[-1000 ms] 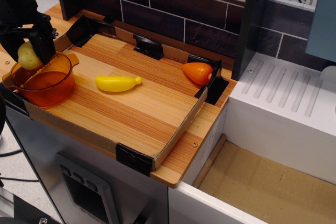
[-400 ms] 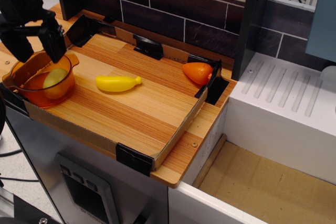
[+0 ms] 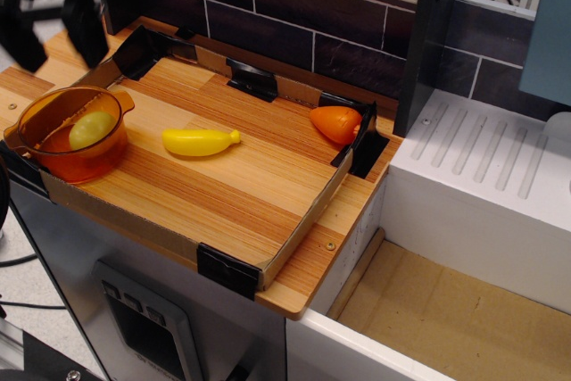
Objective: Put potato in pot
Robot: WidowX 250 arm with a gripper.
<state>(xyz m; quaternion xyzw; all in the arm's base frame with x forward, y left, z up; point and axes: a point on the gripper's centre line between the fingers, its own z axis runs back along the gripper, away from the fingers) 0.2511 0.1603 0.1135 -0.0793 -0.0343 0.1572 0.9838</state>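
The pale yellow-green potato [image 3: 91, 128] lies inside the translucent orange pot [image 3: 67, 162], which stands at the front left corner of the wooden tray [image 3: 232, 185]. My gripper [image 3: 53, 37] hangs above and behind the pot at the top left. Its two dark fingers are spread apart and hold nothing.
A bright yellow banana-like toy [image 3: 201, 141] lies on the tray right of the pot. An orange pointed toy [image 3: 335, 122] rests at the tray's far right corner. A white sink unit [image 3: 482, 194] stands to the right, past a dark post. A brick wall runs behind the tray.
The gripper let go of the potato, which dropped into the pot. The gripper then opened and rose up and back, away from the pot.
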